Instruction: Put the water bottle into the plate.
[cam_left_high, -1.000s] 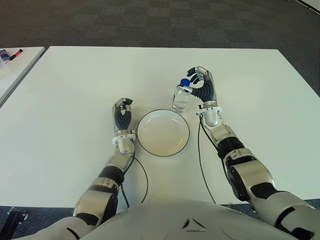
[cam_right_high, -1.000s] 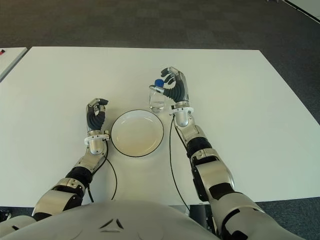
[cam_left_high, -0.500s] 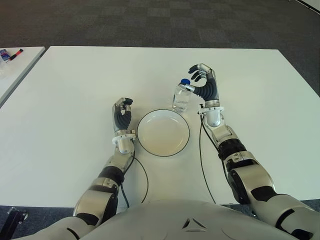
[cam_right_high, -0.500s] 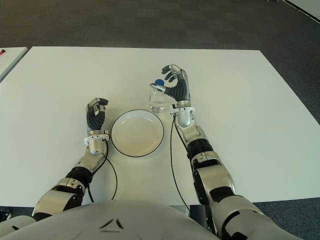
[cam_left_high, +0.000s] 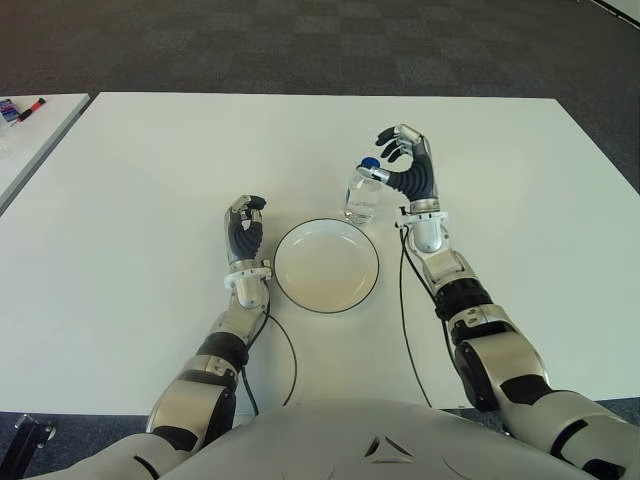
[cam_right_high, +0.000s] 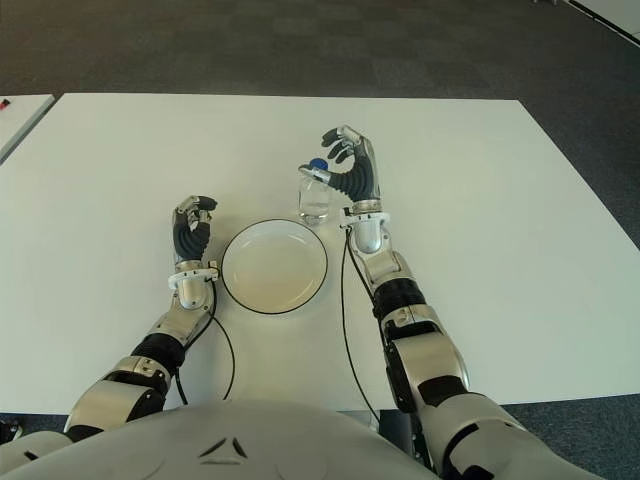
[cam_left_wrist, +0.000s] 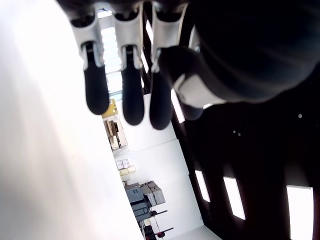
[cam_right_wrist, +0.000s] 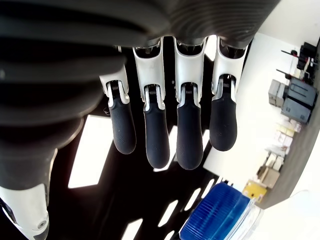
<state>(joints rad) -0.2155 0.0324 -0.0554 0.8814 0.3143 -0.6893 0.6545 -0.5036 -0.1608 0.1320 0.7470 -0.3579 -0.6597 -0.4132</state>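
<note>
Two hands up over the worktop (cam_left_high: 140, 170). Right hand (cam_left_high: 408, 172) is raised with the palm toward the water bottle (cam_left_high: 362, 194), fingers (cam_right_wrist: 186, 134) loosely curled and released, gripping nothing; in the wrist view the blue cap (cam_right_wrist: 220, 213) sits just past the fingertips with a gap between them. Bottle stands upright on the worktop just left of the right hand, just beyond the far rim of the plate (cam_left_high: 300, 295), not in it. Whether the thumb grazes the bottle neck is hard to say from the eye views; looks apart. Left hand (cam_left_high: 245, 232) is idle, fingers curled, holding nothing, just left of the plate. Versus a second ago: right hand has backed off the bottle slightly to the right; bottle, plate and left hand unchanged.
</note>
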